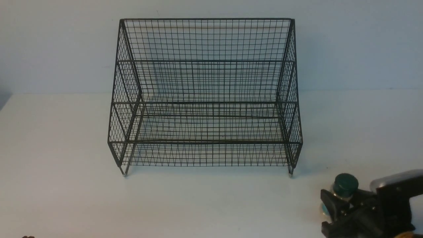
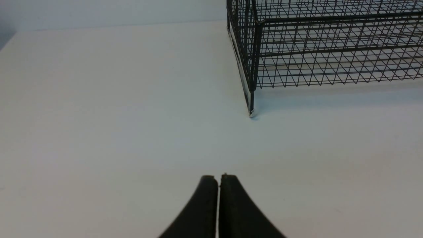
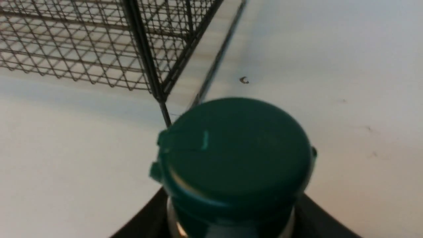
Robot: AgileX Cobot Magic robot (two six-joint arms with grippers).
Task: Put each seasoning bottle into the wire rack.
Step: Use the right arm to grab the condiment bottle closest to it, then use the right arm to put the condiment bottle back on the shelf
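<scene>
The black wire rack [image 1: 205,96] stands at the back middle of the white table, with nothing on its shelves. My right gripper [image 1: 337,205] is at the front right, shut on the seasoning bottle [image 1: 344,185], a small clear jar with a dark green cap. In the right wrist view the green cap [image 3: 234,152] fills the middle, with black fingers [image 3: 142,221] on both sides of the jar body. The rack's right front foot shows just beyond it [image 3: 163,112]. My left gripper [image 2: 218,178] is shut and empty, over bare table in front of the rack's left front foot [image 2: 251,112].
The white table [image 1: 66,148] meets a pale wall behind the rack. A small dark speck [image 3: 244,80] lies on the table beyond the bottle.
</scene>
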